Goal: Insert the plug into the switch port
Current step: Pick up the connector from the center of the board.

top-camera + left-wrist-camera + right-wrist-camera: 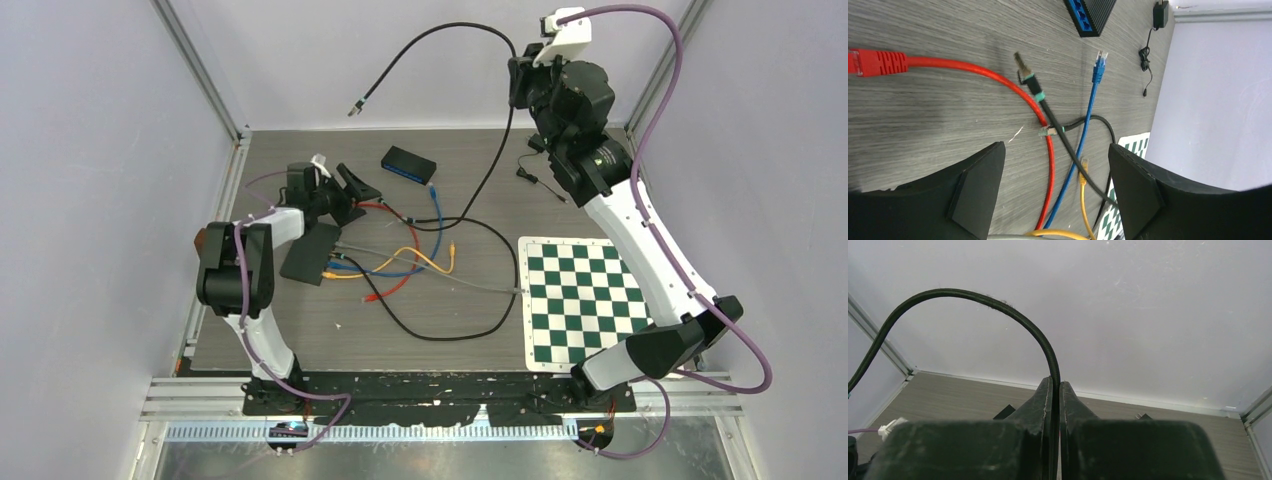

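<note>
1. Top external view: shows the right end effector [518,72] high above the far right corner of the tabletop [300,340], pinched together on the black cable [948,291].
2. Right wrist view: confirms that pinch, with the cable rising from between the closed fingers [1045,405] and arching off to the left.
3. Leaves the plug [355,108] dangling in the air beyond the far edge, up and left of the switch [408,163]. Probably held so to lift that end free of the tangle below.
4. Places the switch flat near the middle of the far edge, ports turned toward the near side, nothing touching it.
5. Finds the left end effector [345,195] spread apart, gripping nothing, low over the left half of the tabletop. Likely poised to take a plug end.
6. Left wrist view: looks between the parted fingers [973,195] onto the red cable [973,67], blue cable [1097,74] and yellow cable [1083,175] lying crossed, plus a second black plug end [1022,62].
7. Right arm: stretched up and forward, elbow beside the checkered mat [580,300]. Left arm: folded, forearm reaching inward.
8. Cannot tell for certain which plug is meant.
</note>
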Controlling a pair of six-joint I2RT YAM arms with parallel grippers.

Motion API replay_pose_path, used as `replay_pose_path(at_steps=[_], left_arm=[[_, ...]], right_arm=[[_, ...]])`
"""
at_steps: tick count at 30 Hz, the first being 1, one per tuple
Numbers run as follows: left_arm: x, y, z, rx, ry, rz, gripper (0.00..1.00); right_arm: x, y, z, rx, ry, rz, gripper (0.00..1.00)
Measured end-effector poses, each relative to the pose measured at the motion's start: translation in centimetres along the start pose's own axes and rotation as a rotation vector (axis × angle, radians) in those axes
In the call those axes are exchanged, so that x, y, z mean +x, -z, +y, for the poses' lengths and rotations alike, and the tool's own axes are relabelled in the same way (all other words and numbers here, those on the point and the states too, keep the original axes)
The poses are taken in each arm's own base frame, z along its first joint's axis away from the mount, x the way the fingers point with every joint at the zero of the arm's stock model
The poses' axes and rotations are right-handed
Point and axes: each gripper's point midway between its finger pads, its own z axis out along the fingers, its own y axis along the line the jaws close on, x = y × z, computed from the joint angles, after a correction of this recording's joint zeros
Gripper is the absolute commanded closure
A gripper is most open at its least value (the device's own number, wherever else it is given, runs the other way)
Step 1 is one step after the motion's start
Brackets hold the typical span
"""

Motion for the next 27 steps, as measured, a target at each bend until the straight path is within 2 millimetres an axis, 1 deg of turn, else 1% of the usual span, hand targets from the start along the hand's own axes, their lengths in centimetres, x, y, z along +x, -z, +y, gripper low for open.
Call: replay_pose_path(at_steps=[4, 11, 15, 17, 20, 23, 25, 26, 27], left_arm=[[0.1, -0.7, 0.3, 0.004, 0.043, 0.003, 0.23], [0.5, -1.7, 0.3, 0.019, 0.079, 0.012, 0.28], [1.2, -2.2, 0.3, 0.017, 0.103, 0.030, 0.34], [1.4, -2.4, 0.2, 0.022, 0.110, 0.033, 0.44], [1.6, -2.6, -0.2, 0.031, 0.123, 0.035, 0.70], [1.5, -2.6, -0.5, 0.040, 0.127, 0.030, 0.88], [1.5, -2.6, -0.4, 0.037, 0.119, 0.030, 0.97], [1.5, -2.6, -0.3, 0.032, 0.115, 0.031, 1.00], [1.6, -2.4, -0.1, 0.022, 0.108, 0.032, 1.00]], right_arm=[[0.6, -0.2, 0.0, -0.010, -0.038, 0.012, 0.95], [0.5, 0.1, 0.6, -0.042, -0.116, 0.003, 0.95], [0.7, 0.5, 0.9, -0.055, -0.158, -0.002, 0.95], [0.8, 0.6, 1.0, -0.057, -0.173, -0.002, 0.95], [1.2, 0.5, 0.9, -0.055, -0.188, 0.000, 0.95], [2.2, 0.4, 0.4, -0.041, -0.190, 0.016, 0.95], [3.9, 0.1, -0.6, -0.015, -0.191, 0.043, 0.95], [4.8, 0.0, -1.2, 0.001, -0.193, 0.060, 0.95], [6.2, -0.2, -2.0, 0.020, -0.193, 0.085, 0.95]])
